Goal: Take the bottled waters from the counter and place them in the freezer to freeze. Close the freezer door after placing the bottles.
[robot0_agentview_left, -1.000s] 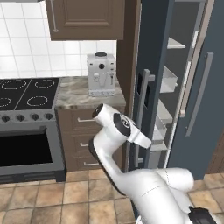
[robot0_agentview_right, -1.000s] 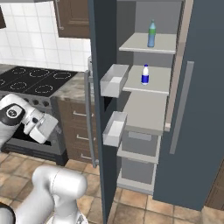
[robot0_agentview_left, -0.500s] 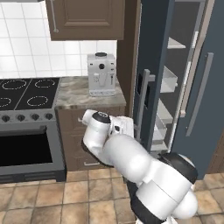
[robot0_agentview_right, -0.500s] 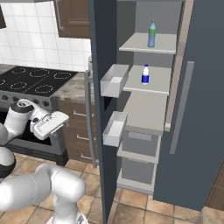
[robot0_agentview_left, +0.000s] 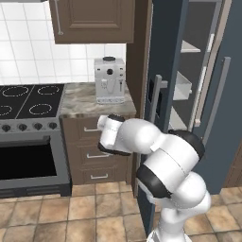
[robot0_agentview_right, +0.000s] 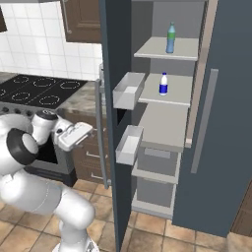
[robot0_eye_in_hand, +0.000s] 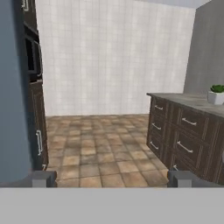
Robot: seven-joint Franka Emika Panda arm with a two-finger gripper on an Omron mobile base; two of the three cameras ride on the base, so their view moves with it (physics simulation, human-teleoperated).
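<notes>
Slate-blue freezer door [robot0_agentview_right: 117,59] stands open just right of the white two-finger gripper [robot0_agentview_right: 76,135], whose dark fingertips [robot0_eye_in_hand: 43,178] sit wide apart, holding nothing. Beyond the door and above the gripper, the slim blue-green bottle [robot0_agentview_right: 171,38] and the shorter white bottle [robot0_agentview_right: 163,83] stand upright on separate pale grey freezer shelves [robot0_agentview_right: 172,91]. Behind the gripper lies the mottled stone counter [robot0_agentview_left: 85,100].

Flat, even rendered light with soft faint shadows, no glare; all views slightly soft and low-resolution
</notes>
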